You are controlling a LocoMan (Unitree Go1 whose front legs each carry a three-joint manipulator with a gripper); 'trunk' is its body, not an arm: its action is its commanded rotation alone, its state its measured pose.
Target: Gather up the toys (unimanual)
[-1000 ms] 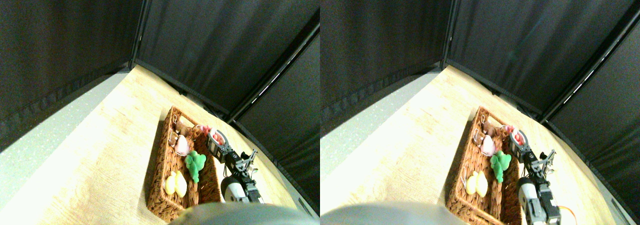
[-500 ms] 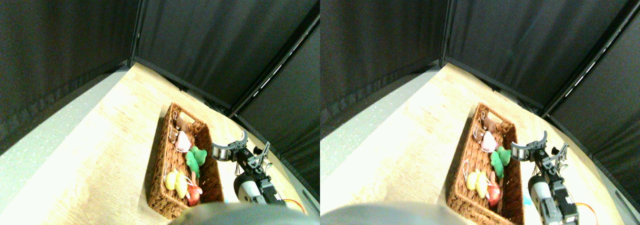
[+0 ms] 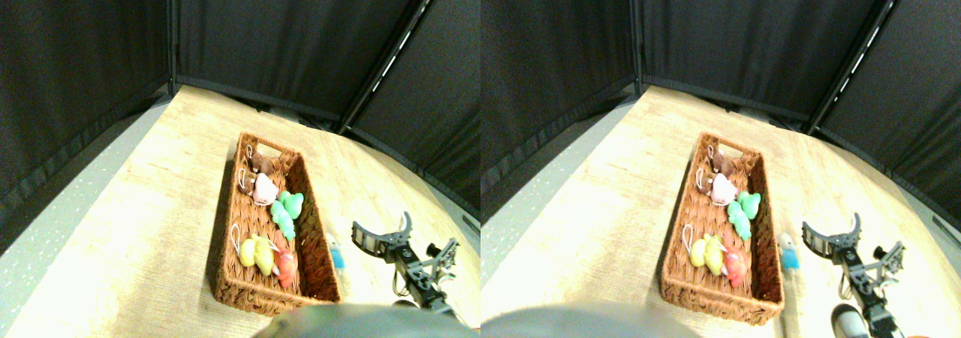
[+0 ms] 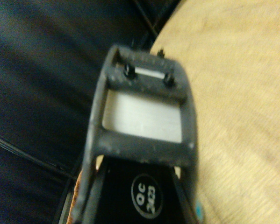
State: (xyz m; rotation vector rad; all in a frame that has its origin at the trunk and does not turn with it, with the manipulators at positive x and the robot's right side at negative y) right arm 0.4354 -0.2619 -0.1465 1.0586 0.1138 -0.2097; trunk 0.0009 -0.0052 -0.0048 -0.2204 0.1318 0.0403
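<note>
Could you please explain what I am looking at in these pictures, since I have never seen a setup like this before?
This is a four-legged robot with a small arm on its right side, ending in a two-jaw gripper. The wide picture is two nearly equal views from one forward, downward-looking camera. The other picture comes from a camera on the arm, looking along the gripper; the dark frame filling it is one jaw.

On the pale wooden table stands a woven basket. Inside lie small plush toys: brown, pink, green, yellow and red-orange. A blue-white toy lies on the table outside the basket, between it and the gripper.

The gripper appears open and holds nothing. Black curtains surround the table.
</note>
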